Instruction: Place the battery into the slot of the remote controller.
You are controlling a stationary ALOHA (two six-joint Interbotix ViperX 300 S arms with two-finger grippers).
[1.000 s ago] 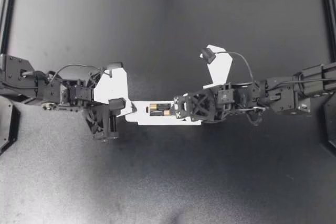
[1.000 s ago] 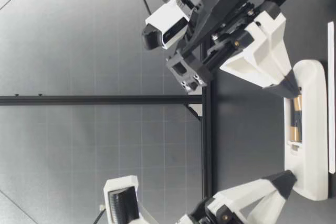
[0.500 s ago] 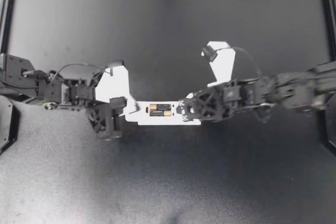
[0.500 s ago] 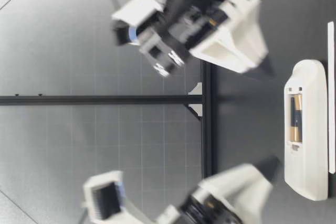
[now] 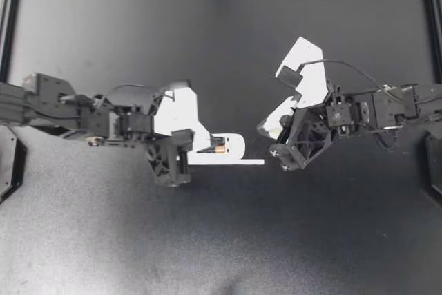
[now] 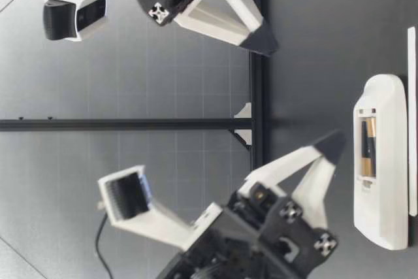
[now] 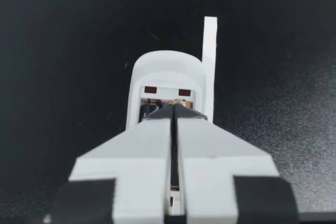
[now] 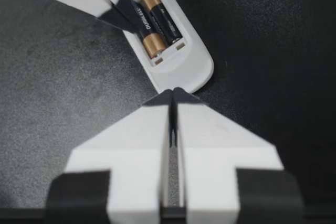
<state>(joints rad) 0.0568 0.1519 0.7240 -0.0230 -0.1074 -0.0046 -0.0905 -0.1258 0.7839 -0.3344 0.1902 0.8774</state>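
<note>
- Two batteries (image 8: 160, 19) side by side in remote (image 5: 237, 144) slot, lengthwise along it (parallel to table (image 5: 221, 240) near edge).
- Left gripper (image 5: 206, 141) closed, empty, above slot.
- Right gripper (image 5: 268, 126) closed, empty.

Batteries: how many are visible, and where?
2. Both lie side by side in the open slot of the remote controller: the first battery, and the second battery beside it. No others show.

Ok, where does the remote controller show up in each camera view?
Top view: remote controller at centre, between my left gripper and my right gripper.
Low view: lying flat, below my left gripper.
Left wrist view: partly under my left gripper's tips.
Right wrist view: just ahead of my right gripper.
Shared landmark: the two batteries in its open slot.
</note>
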